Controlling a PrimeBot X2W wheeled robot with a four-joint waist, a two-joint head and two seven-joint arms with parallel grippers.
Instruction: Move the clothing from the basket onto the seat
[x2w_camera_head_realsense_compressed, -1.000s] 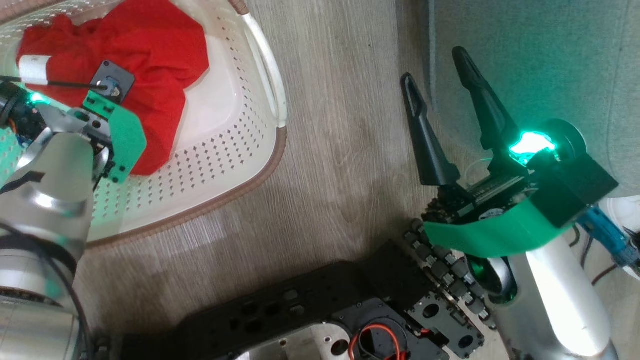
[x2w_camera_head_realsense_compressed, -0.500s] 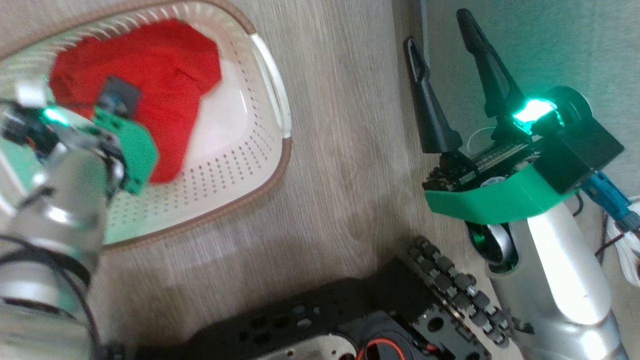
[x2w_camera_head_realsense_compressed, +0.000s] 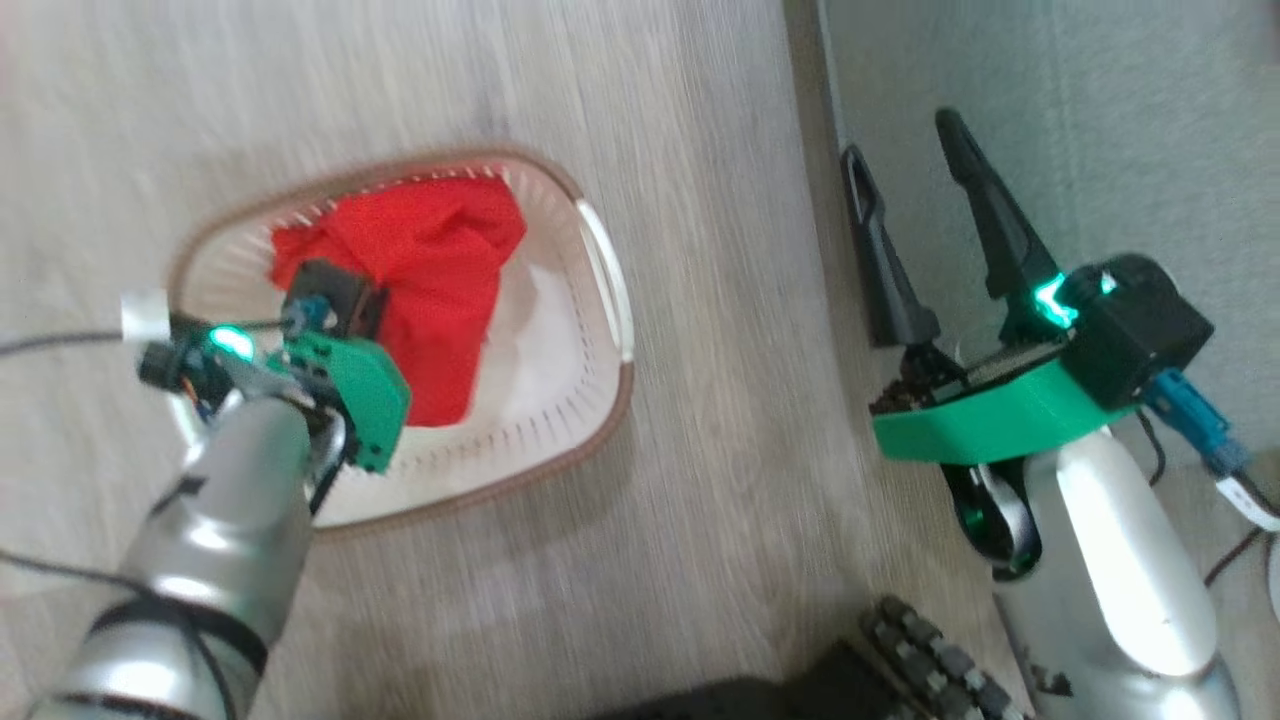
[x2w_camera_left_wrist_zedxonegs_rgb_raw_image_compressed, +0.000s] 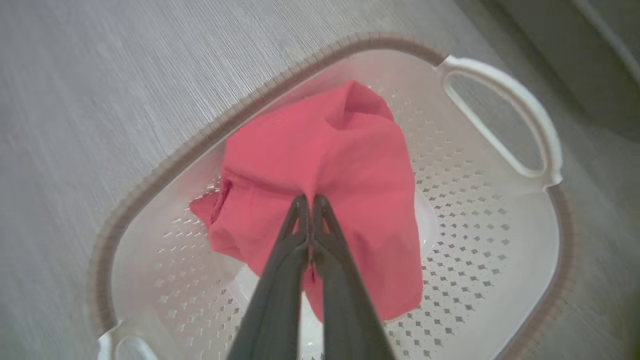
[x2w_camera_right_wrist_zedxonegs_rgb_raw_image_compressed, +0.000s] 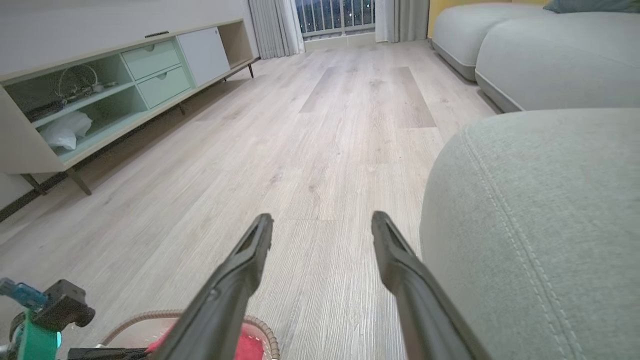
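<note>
L claw (x2w_camera_left_wrist_zedxonegs_rgb_raw_image_compressed: 310, 201) pinching clothing (x2w_camera_left_wrist_zedxonegs_rgb_raw_image_compressed: 350, 150), R claw (x2w_camera_right_wrist_zedxonegs_rgb_raw_image_compressed: 322, 220) open

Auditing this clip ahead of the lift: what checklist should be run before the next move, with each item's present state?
1. Left gripper shut on the clothing: ok, pinching a red fold.
2. Clothing out of the basket: not ok, it sits within the rim.
3. Every garment caught in the pinch: cannot tell.
4. Right gripper open, holding nothing: ok.
5. Seat near, bare where seen: ok.
6. Floor between basket and seat unobstructed: ok.
</note>
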